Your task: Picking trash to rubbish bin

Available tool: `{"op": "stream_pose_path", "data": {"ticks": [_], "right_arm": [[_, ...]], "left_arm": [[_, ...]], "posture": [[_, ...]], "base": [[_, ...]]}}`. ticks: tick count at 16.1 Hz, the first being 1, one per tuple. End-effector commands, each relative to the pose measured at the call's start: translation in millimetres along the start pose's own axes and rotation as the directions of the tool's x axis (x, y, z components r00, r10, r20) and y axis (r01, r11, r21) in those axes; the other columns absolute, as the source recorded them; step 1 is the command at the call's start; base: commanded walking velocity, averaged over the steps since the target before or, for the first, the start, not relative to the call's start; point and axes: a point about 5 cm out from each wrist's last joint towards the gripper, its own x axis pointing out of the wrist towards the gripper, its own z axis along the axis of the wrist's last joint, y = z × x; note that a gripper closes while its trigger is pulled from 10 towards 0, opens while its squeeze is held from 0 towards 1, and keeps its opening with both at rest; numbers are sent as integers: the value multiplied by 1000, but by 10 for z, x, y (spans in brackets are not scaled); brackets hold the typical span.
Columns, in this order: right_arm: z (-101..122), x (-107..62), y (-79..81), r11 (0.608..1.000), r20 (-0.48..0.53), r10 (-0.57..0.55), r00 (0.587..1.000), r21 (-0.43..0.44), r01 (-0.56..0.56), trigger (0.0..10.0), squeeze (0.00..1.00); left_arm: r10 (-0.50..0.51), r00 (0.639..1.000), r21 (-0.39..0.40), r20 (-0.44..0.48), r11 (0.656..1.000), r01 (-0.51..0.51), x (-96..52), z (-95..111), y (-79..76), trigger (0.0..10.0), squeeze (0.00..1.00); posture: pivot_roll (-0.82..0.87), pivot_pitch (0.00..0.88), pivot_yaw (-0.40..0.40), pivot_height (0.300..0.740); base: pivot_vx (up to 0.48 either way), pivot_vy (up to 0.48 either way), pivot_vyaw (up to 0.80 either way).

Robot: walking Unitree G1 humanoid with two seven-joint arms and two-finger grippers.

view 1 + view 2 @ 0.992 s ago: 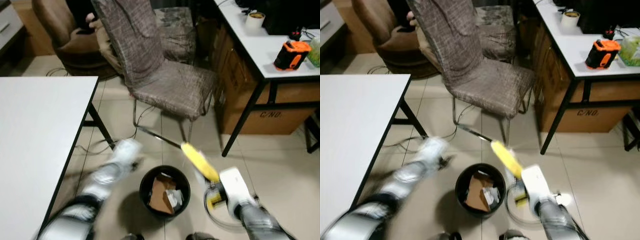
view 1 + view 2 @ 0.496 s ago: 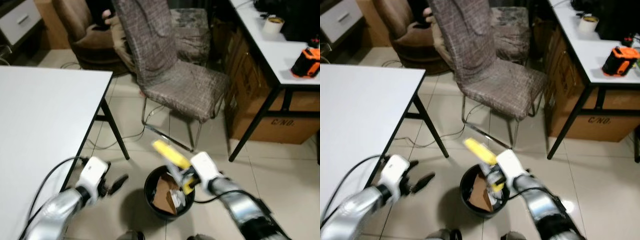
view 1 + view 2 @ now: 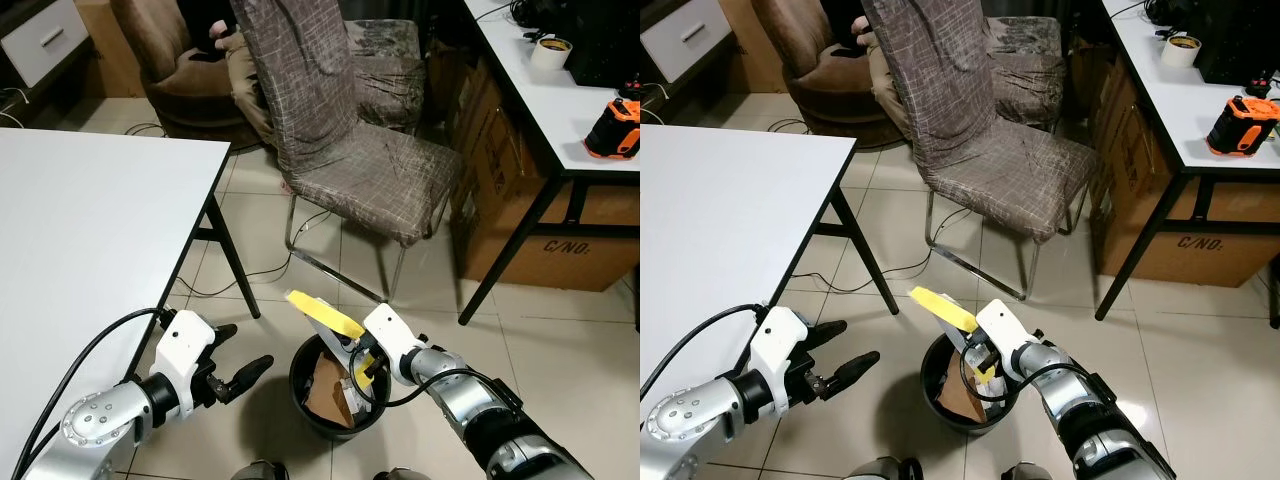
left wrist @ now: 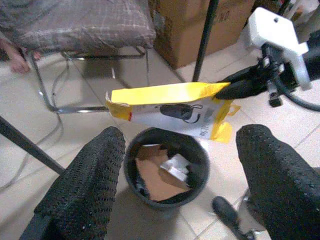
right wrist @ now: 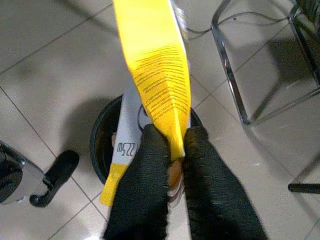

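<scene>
Yellow carton (image 3: 322, 313), pinched in the right claw (image 3: 357, 356), slants up-left over the bin (image 3: 300, 398); left claw (image 3: 238, 372) gapes empty.

A flat yellow-and-white package (image 3: 325, 315) hangs tilted above the round black rubbish bin (image 3: 306, 411) at lower centre, which holds brown cardboard and crumpled paper.
</scene>
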Motion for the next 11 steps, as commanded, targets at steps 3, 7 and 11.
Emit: {"op": "stream_pose_path", "data": {"ticks": [3, 7, 11], "right_arm": [[66, 25, -24, 1000, 30, 0, 1000, 4, -1, 10000, 1000], [26, 22, -75, 998, 14, -42, 999, 45, 41, 10000, 1000], [18, 24, -81, 998, 14, -39, 999, 47, 38, 10000, 1000]], "left_arm": [[8, 1000, -3, -11, 1000, -8, -29, 49, 40, 10000, 0], [18, 1000, -49, -14, 999, -19, 10, 16, 83, 10000, 0], [41, 999, -40, -12, 998, -42, 73, 41, 101, 10000, 0]], "posture": [[-40, 116, 57, 740], [-36, 109, 59, 740], [-33, 104, 62, 740]], "base": [[0, 0, 0], [0, 0, 0], [0, 0, 0]]}}
